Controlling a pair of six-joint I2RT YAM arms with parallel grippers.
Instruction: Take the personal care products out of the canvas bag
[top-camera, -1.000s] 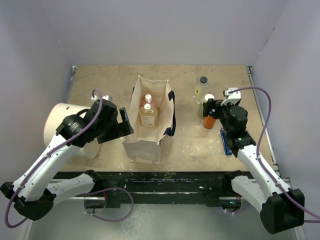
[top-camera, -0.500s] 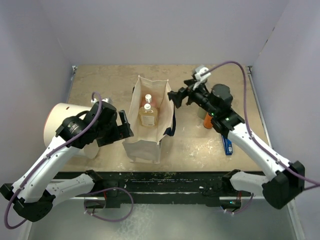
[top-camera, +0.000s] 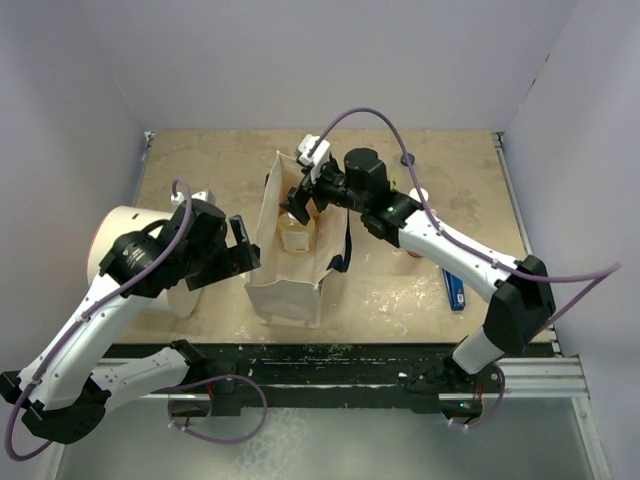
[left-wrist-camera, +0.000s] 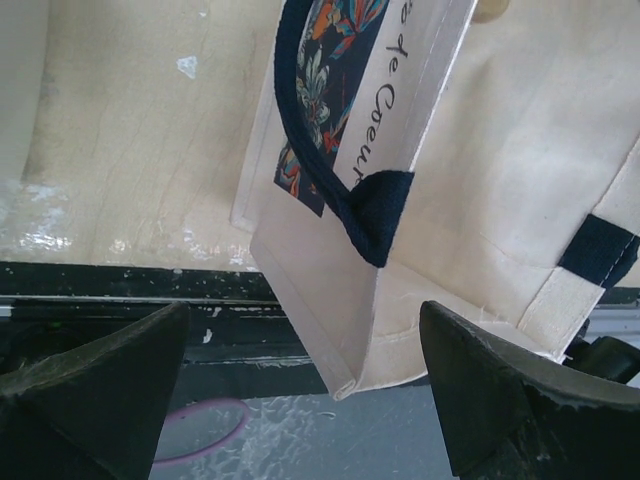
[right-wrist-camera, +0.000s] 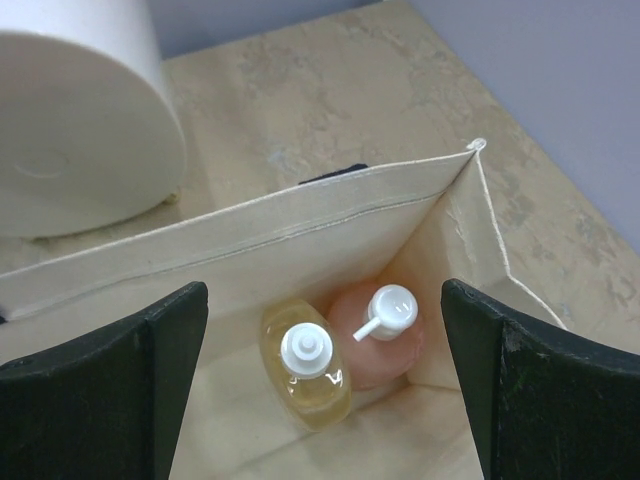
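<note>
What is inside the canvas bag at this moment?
Two bottles stand inside the canvas bag: a clear yellowish white-capped bottle and a pink pump bottle, side by side. Whatever lies beneath them is covered.

R gripper (top-camera: 298, 204) swung left, now over canvas bag (top-camera: 285, 290) mouth, jaws spread wide

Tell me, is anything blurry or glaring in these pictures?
Top external: even soft light, all sharp. Left wrist: near fingers dark and blurred, canvas bag crisp, glare on the table edge. Right wrist: fingers soft, pink pump bottle sharp.
</note>
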